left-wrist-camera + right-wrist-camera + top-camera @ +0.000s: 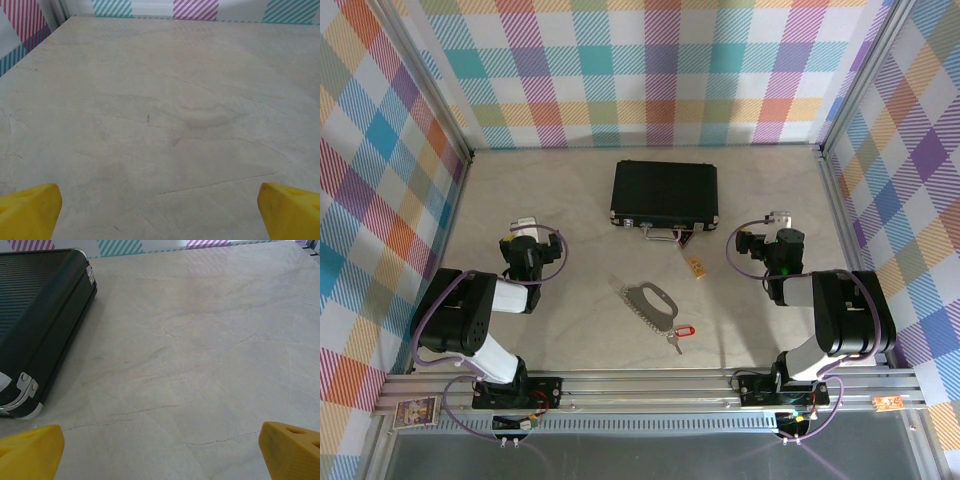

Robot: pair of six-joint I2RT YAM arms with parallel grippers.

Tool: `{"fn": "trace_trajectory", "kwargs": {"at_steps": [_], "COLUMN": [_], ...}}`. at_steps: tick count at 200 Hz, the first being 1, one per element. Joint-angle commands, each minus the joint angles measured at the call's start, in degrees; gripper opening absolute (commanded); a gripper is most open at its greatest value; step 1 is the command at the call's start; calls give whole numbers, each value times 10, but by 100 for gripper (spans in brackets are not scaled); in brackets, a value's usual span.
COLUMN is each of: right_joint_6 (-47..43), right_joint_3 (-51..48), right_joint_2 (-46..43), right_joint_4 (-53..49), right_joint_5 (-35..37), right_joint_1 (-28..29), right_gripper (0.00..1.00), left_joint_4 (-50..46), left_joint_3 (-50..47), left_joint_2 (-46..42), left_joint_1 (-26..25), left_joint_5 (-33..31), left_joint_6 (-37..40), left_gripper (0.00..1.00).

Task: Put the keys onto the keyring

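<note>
Pale marbled tabletop, plaid walls. Centre frame: one black case, one keyring, one red-headed key, one yellow tag. Jaws wide, empty: left gripper, right gripper.

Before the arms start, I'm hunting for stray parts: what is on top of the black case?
Nothing lies on the black case; its ribbed lid is bare. It is shut, so its inside and the table beneath it are hidden.
</note>
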Motion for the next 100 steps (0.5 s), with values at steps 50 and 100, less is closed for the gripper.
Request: {"fn": "trace_trajectory", "kwargs": {"at_steps": [50, 100], "right_joint_6": [0, 0], "right_joint_3": [1, 1], "right_joint_2": [-2, -2], "right_joint_4": [22, 22], "right_joint_5": [-10, -10], "right_joint_1": [-1, 0], "right_gripper": [99, 99], "left_joint_4": [-1, -1], "left_joint_3": [8, 8], "left_joint_2": [2, 2], "left_joint_1": [4, 5], "left_joint_5": [12, 12], "left_joint_6": [-11, -12], "left_gripper": [100, 100]}}
